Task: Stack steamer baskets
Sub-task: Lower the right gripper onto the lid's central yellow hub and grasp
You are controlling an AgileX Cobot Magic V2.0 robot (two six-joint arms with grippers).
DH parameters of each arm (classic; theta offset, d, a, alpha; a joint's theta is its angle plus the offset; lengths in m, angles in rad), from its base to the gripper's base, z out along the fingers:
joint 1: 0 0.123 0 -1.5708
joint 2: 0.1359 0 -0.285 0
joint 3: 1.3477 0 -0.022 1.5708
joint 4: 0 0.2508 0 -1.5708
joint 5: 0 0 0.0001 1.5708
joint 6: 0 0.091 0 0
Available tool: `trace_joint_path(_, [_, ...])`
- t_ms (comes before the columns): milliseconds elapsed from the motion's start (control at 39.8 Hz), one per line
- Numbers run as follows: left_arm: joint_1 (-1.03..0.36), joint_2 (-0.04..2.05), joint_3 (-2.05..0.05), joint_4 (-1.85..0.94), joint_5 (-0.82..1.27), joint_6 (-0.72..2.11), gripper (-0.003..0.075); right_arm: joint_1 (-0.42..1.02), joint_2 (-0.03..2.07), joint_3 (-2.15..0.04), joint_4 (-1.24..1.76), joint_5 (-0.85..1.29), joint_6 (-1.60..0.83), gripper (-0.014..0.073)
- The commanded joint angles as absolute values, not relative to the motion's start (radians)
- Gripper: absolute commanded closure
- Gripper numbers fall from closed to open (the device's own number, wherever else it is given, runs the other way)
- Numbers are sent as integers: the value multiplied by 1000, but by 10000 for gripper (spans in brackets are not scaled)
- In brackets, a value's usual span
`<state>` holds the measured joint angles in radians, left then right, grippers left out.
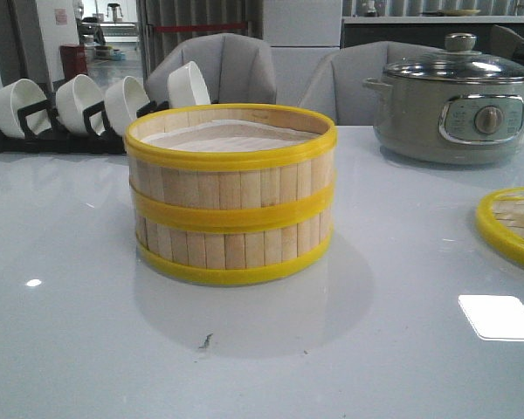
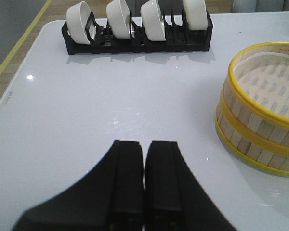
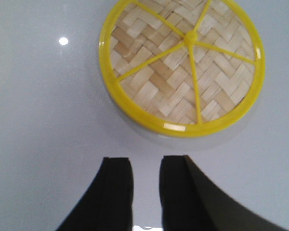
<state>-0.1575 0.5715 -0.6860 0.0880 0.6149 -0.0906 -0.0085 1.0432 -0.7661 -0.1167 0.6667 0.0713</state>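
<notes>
In the front view we are seeing the steamer baskets (image 1: 231,194) sitting stacked upright at frame centre on the counter (image 1: 87,288), open side up.

In the left wrist view our left fingers (image 2: 127,178) are pressing nearly together, holding nothing, baskets at right.

In the right wrist view our right fingers (image 3: 116,190) are standing slightly spread, empty, hovering short of the lid (image 3: 182,65).
</notes>
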Motion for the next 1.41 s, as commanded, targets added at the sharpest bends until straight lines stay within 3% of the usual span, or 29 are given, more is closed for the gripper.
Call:
trace_joint_path(0, [-164, 576, -712, 89, 529, -99, 634, -15, 1124, -878, -163, 601, 66, 320])
trace_joint_path(603, [-164, 576, -712, 89, 529, -99, 634, -141, 1550, -1182, -158, 545, 148, 320])
trace_joint_path(1383, [-164, 576, -712, 89, 529, -99, 634, -151, 1739, -1282, -151, 538, 149, 320])
